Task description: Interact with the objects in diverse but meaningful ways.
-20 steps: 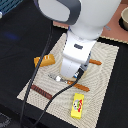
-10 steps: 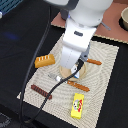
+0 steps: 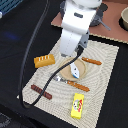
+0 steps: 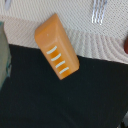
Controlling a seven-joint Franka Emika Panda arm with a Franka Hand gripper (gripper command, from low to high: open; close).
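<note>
Black counter (image 3: 15,50) carries everything; a tan board w/ grey pots sits at the far edge, exterior view's right, not part of the play set.

Cream woven rectangular placemat (image 3: 107,70) lies on the counter as the staging area, toys spread out on it so each can be picked singly.

White Franka arm (image 3: 75,25) hangs above the mat's far half, black cable looping down over the mat toward the exterior view's left. End effector itself is hidden under the arm body in the exterior view, but it's released; nothing visibly held.

Round tan plate (image 3: 85,72) near mat centre, w/ white-grey fish-shaped toy (image 3: 73,71) lying on it, served like a meal. Orange-handled knife (image 3: 92,61) lies just beyond the plate, orange-handled fork (image 3: 75,85) just in front, i.e. a place-setting layout.

Yellow printed carton toy (image 3: 77,106) lies flat near the mat's near edge, apart from the rest.

Orange scored bread loaf toy (image 3: 44,61) sits at the mat's edge on the exterior view's left; the wrist view shows it (image 4: 56,52) lying half over the mat edge onto black counter, slashes facing the camera. Wrist cam is pointed at it, so prob the next target: judgement only.

Dark brown sausage toy (image 3: 42,91) lies flat near the mat's near corner, exterior view's left, clear of others.
</note>
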